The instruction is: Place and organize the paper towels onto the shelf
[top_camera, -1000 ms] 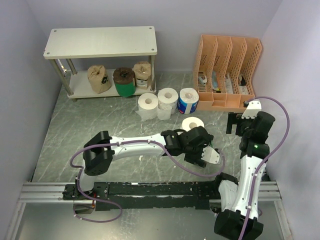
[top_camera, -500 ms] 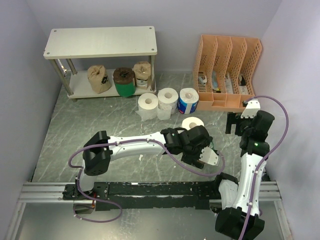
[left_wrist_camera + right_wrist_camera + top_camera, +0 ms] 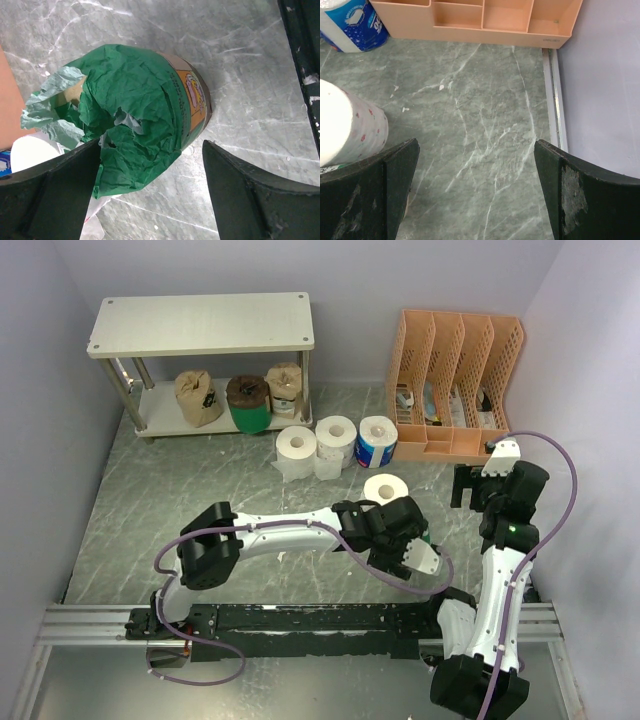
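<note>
Green-wrapped paper towel roll [image 3: 140,100] lies between the spread fingers of the left gripper [image 3: 151,143], nearer one; the right gripper [image 3: 476,145] has its fingers apart too.

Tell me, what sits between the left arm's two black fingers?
A green-wrapped paper towel roll on the table, inside the open left gripper; the left wrist view shows it.

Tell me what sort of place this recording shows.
Probably a walled robot test cell, not a real home: plain lilac walls box in a marble-patterned tabletop, a metal rail runs along the near edge, and a small shelf holds paper towels.
</note>
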